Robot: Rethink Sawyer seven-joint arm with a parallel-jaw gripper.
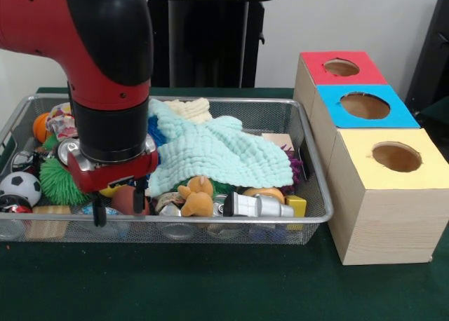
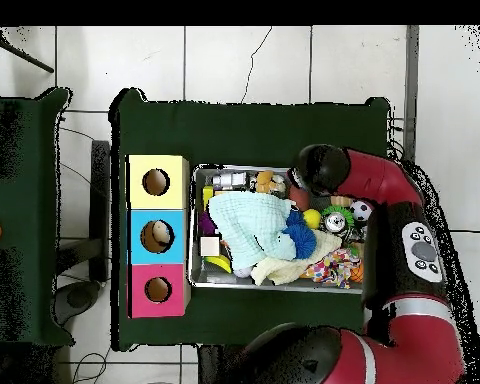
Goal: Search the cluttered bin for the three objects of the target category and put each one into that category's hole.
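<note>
My claw hung low in the messy bin.

The gripper (image 1: 119, 207) had its fingers apart, holding nothing, over toys at the front of the wire bin (image 1: 309, 165). I worried it could snag the big mint cloth (image 1: 223, 153), or bump the plush bear (image 1: 196, 196) instead of grabbing.

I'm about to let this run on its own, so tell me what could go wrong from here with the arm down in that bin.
The gripper sits low among packed toys near the bin front rim, so closing may catch a neighbour such as the orange plush or snag the mesh. The light green cloth covers the bin's middle, so targets may lie hidden under it. The arm blocks the overhead view of that end.
</note>
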